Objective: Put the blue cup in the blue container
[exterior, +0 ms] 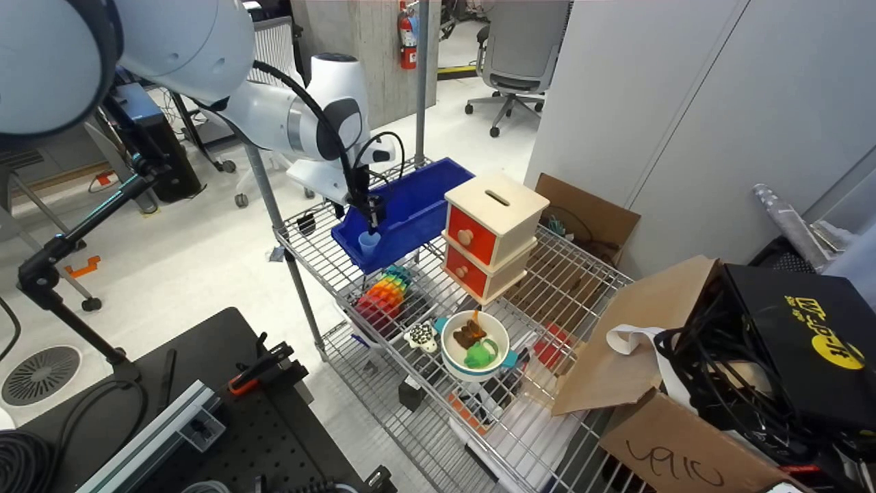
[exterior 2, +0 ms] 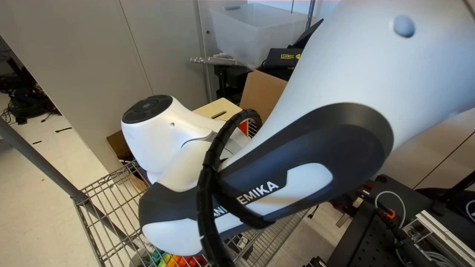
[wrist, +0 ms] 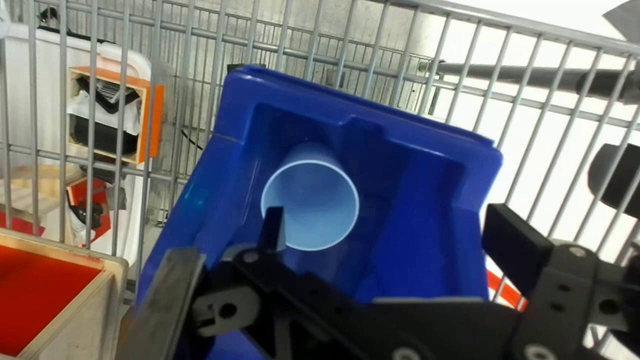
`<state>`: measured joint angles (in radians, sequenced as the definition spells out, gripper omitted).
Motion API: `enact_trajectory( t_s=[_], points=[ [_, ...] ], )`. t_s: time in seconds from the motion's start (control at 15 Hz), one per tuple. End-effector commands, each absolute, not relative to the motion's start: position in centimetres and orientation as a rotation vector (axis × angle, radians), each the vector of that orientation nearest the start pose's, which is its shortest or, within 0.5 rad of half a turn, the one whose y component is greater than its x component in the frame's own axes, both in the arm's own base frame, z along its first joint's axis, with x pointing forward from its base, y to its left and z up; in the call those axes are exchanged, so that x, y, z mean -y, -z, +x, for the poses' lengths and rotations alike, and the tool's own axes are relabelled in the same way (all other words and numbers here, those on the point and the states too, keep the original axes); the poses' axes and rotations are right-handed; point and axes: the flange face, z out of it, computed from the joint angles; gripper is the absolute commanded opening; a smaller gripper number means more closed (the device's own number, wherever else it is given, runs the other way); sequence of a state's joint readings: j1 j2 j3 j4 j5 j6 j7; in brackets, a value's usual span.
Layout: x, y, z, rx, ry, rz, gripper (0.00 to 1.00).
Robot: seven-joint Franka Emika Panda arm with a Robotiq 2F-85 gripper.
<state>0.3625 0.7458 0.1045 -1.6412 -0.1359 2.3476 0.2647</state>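
The light-blue cup [wrist: 320, 200] is inside the deep-blue container [wrist: 420, 240], near one end wall, with its open mouth facing the wrist camera. In an exterior view the cup [exterior: 369, 242] shows in the near end of the container [exterior: 438, 185]. My gripper [wrist: 390, 222] is open, its fingers wide apart with nothing between them. One fingertip overlaps the cup's rim in the wrist view; whether they touch I cannot tell. In an exterior view the gripper [exterior: 374, 220] is just above the cup. In the exterior view filled by the arm, the cup and gripper are hidden.
A wooden box with red drawers [exterior: 489, 226] stands beside the container on the wire shelf [exterior: 588, 287]. A white bowl [exterior: 475, 346] with toys and a spotted toy [exterior: 422, 336] are nearer. A cardboard box [exterior: 636, 335] is at the shelf's far end. A metal post [exterior: 421, 82] rises behind.
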Motion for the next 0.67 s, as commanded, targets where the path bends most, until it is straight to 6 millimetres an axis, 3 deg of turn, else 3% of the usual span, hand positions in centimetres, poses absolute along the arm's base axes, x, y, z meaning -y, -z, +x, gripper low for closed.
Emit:
enact_trajectory(
  t_s=[0.0,0.13,0.33,0.4,0.6],
  points=[
    [-30.5,-21.9,57.8,0.435,-0.065,-3.105,1.00],
    [-30.2,-24.3,55.8,0.408,-0.066,-3.087,1.00],
    [-28.0,-27.6,52.4,0.386,-0.091,-3.045,1.00],
    [-30.1,-25.1,55.4,0.392,-0.061,-3.076,1.00],
    [-28.3,-27.3,53.3,0.380,-0.066,-3.066,1.00]
  ],
)
